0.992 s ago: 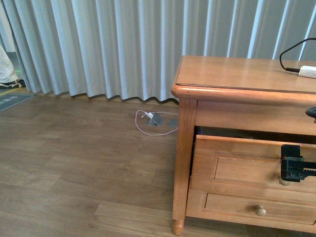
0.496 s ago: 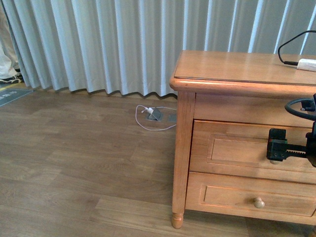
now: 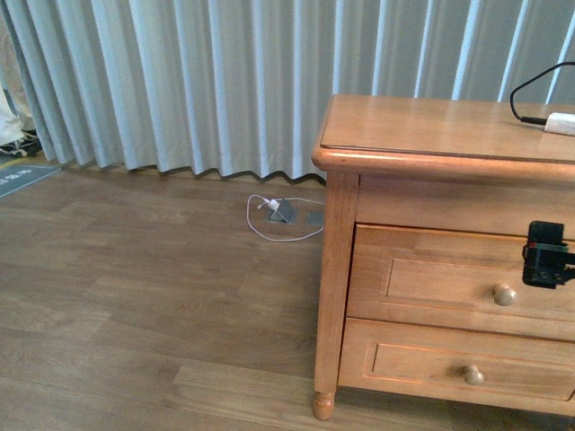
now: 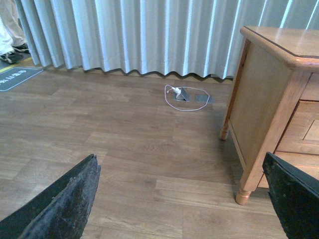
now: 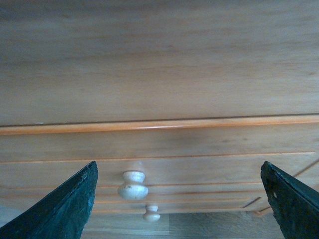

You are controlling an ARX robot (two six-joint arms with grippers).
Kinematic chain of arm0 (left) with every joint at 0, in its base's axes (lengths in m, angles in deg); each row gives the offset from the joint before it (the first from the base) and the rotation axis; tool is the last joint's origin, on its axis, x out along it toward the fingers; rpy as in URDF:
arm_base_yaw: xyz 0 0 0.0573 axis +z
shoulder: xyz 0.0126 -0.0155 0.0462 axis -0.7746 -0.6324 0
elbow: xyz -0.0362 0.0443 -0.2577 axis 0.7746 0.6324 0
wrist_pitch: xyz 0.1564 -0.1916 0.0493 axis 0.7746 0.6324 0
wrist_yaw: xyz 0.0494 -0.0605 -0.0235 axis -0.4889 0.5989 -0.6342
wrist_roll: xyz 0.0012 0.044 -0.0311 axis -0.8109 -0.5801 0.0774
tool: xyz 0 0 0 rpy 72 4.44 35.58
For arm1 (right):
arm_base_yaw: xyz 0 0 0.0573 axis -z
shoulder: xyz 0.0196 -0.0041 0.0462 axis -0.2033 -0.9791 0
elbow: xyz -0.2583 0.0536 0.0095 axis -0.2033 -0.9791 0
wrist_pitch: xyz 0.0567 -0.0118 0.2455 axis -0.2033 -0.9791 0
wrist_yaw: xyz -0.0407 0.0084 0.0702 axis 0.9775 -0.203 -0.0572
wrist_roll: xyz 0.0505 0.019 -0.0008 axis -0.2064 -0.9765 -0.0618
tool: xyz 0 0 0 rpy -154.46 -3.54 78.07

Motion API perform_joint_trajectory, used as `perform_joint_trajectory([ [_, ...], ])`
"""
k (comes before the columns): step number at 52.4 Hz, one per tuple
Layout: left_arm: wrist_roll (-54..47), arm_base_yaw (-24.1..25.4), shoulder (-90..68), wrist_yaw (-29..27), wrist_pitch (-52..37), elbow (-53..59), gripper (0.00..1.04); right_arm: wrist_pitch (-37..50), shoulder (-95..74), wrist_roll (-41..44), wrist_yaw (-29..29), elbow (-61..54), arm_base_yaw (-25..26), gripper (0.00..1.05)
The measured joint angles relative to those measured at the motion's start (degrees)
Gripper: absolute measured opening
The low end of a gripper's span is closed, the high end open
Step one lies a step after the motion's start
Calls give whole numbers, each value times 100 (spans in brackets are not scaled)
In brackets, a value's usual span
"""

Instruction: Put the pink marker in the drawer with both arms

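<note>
The honey-coloured wooden nightstand (image 3: 449, 260) fills the right half of the front view, standing on brown plank flooring (image 3: 135, 296) before pale grey pleated curtains (image 3: 225, 81). Its wide upper drawer with the recessed-panel front (image 3: 440, 278) sits flush and shut, its round wooden knob (image 3: 504, 294) bare; below it is a plainer lower drawer front (image 3: 431, 364) with a smaller knob (image 3: 473, 374).

At the right edge of the front view the black toothed right gripper (image 3: 544, 256) hangs just beside and slightly above the round knob, not touching it. In the right wrist view its jaws stand wide apart with nothing between them, the knob (image 5: 133, 184) low and left of centre. The left gripper (image 4: 184, 199) also shows jaws spread wide and empty, pointed at bare floor left of the nightstand.

The short pink marker is in no view; it is probably inside the shut drawer, though that cannot be confirmed.

If so, the step in hand is withdrawal: the right arm should back straight away from the drawer front, clear of the knob, so the drawer is not dragged open. On the nightstand at upper right a white plug block (image 3: 561, 124) with black cable (image 3: 526, 99) should be left alone.
</note>
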Motion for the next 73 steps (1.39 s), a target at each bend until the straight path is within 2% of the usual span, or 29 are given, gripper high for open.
perform_joint_trajectory([
  [9, 0, 0, 0, 0, 0, 0, 99, -791, 1709, -4, -592, -1021, 118, 96],
  [21, 0, 0, 0, 0, 0, 0, 99, -2787, 4857, 15, -1462, -2103, 457, 96],
  [25, 0, 0, 0, 0, 0, 0, 99, -3602, 5873, 52, -1908, -2299, 592, 96],
  [28, 0, 0, 0, 0, 0, 0, 99, -4113, 6551, 136, -1937, -2396, 669, 96],
  [38, 0, 0, 0, 0, 0, 0, 99, -4253, 6968, 225, -1930, -2430, 723, 96],
  [39, 0, 0, 0, 0, 0, 0, 99, -4109, 6981, 238, -1799, -2492, 699, 95],
  [43, 0, 0, 0, 0, 0, 0, 99, -2575, 7219, 365, -942, -3132, 501, 81],
  [45, 0, 0, 0, 0, 0, 0, 99, -2037, 7346, 396, -739, -3353, 426, 74],
  [48, 0, 0, 0, 2, 0, 0, 99, -1720, 7514, 431, -608, -3515, 341, 64],
  [52, 0, 0, 0, 0, 0, 0, 99, -1707, 7733, 455, -511, -3687, 212, 48],
  [56, 0, 0, 0, 0, 0, 0, 99, -1788, 7921, 472, 7, -3832, -184, 33],
  [64, 0, 0, 0, -2, 0, 0, 99, -1945, 8290, 487, 55, -4024, -391, 3],
  [73, 0, 0, 0, 0, 0, 0, 99, -2194, 8697, 503, 70, -4177, -393, 1],
])
